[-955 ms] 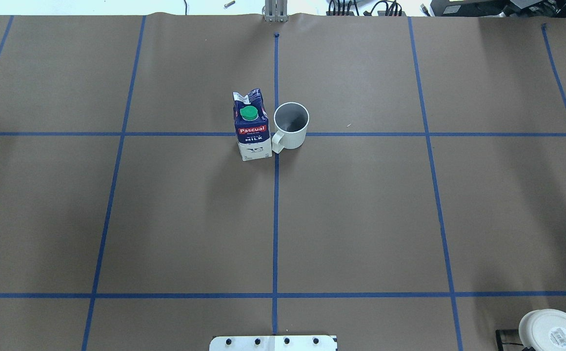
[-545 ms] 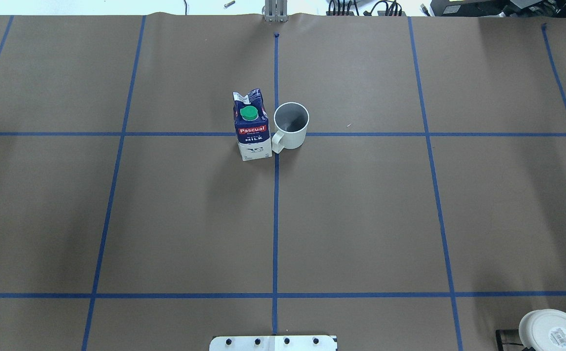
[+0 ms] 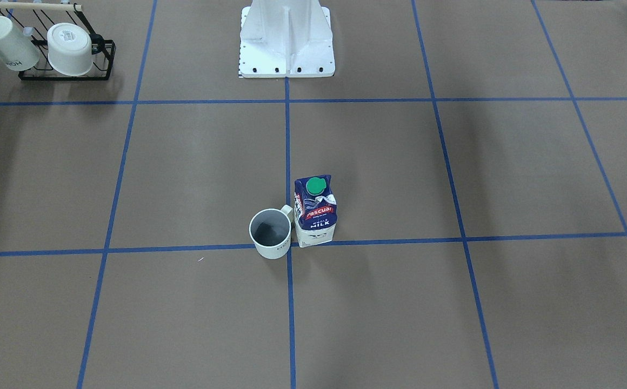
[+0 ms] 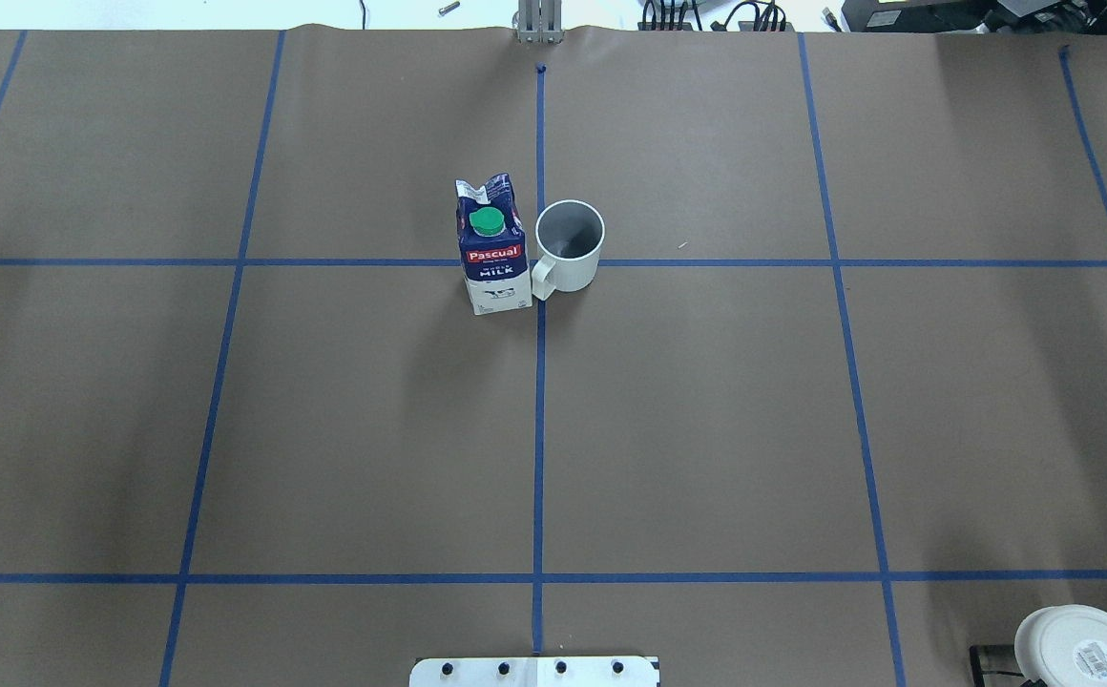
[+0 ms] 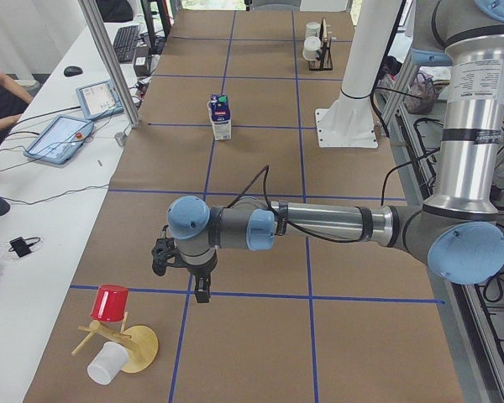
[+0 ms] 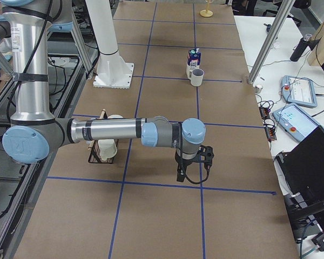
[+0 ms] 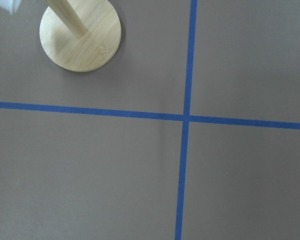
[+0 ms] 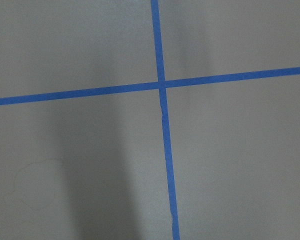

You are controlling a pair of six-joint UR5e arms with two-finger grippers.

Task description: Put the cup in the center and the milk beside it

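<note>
Upright at the central tape crossing (image 4: 539, 262): white "HOME" mug (image 4: 570, 250), handle turned toward the Pascual milk carton (image 4: 494, 250) just beside it. Well apart from both, near opposite table ends: left gripper (image 5: 198, 285), right gripper (image 6: 181, 174). Cannot tell either's finger spread or hold.

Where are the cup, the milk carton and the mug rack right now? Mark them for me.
cup (image 4: 573, 271), overhead view, on its white outer wall.
milk carton (image 4: 494, 255), overhead view, on the red band of its front.
mug rack (image 3: 65, 78), front-facing view, on its black bottom bar.
</note>
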